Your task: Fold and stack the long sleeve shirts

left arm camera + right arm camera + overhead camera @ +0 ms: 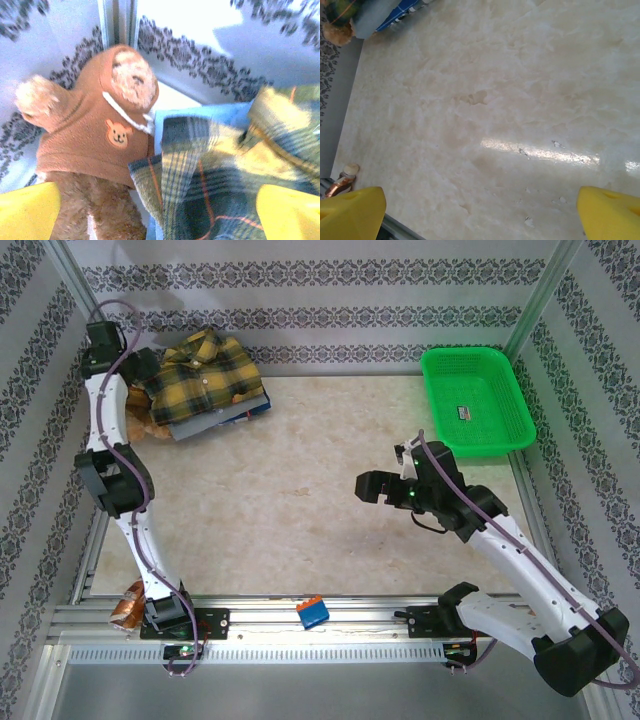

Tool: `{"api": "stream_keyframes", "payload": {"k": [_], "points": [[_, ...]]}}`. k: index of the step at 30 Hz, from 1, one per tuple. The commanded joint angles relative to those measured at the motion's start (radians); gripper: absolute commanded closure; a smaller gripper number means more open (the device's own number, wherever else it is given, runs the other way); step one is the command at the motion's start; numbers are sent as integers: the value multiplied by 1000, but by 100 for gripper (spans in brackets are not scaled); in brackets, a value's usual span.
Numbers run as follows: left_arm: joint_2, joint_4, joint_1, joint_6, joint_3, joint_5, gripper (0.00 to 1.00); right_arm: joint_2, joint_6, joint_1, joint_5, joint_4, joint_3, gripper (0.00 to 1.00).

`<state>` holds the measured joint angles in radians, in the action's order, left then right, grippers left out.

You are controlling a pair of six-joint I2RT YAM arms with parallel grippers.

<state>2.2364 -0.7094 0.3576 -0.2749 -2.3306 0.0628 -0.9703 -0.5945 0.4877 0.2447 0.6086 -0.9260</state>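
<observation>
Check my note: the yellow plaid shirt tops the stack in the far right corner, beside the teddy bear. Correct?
No: the top external view shows the yellow plaid shirt topping the stack in the far left corner, beside the teddy bear.

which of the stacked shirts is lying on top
The mustard-yellow and dark plaid flannel shirt, with its collar and button placket facing up. The plain grey shirt lies beneath it, and the blue shirt peeks out as an edge at the bottom.
</observation>
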Motion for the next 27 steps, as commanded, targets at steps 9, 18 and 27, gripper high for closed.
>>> {"api": "stream_keyframes", "payload": {"k": [9, 18, 27], "points": [[-268, 114, -20, -80, 298, 201, 0, 63, 112, -128, 56, 21, 14, 2], [-789, 808, -126, -92, 1243, 260, 0, 128, 291, -283, -46, -45, 150, 2], [-1006, 1083, -284, 111, 1760, -35, 0, 33, 386, -509, -315, -466, 369, 2]]}}
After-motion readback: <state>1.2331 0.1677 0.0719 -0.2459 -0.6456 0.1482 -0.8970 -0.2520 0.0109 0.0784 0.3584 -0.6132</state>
